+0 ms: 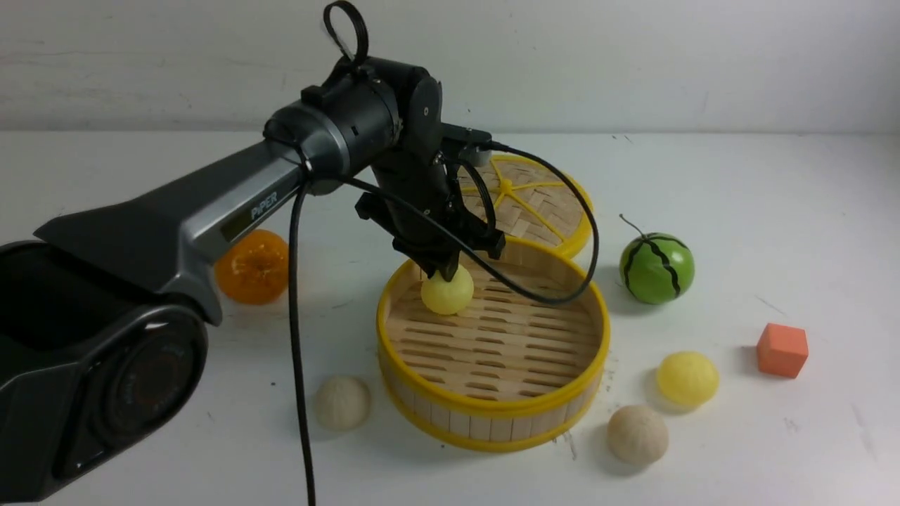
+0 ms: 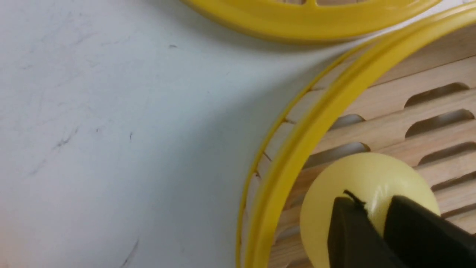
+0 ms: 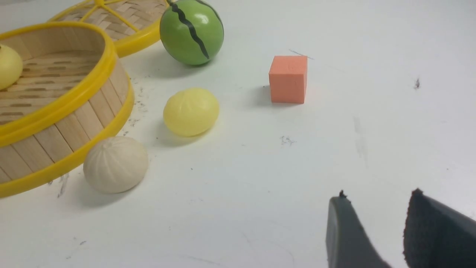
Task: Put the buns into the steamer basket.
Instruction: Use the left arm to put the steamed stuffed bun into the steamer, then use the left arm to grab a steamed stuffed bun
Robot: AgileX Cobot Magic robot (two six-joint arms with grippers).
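Across the scuffed white table [image 1: 773, 176], under a pale wall [image 1: 633, 56], I see the steamer basket [image 1: 492, 414] holding one yellow bun [image 1: 447, 295]; the left gripper [image 1: 443, 270] touches its top, and I can't tell if it grips. Outside lie another yellow bun [image 1: 687, 378], a cream bun [image 1: 637, 434] and a second cream bun [image 1: 342, 402]. Right gripper [image 3: 378, 193] gapes, empty.

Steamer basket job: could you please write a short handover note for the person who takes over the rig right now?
Grippers: the left gripper sits on top of the first yellow bun, with its jaws a little apart. Whether it grips cannot be told. The right gripper is open and holds nothing.
Done: the first yellow bun is inside the steamer basket, near its far left wall.
Left to do: three buns lie on the table. The second yellow bun and the right beige bun are to the basket's right. The left beige bun is at its front left.
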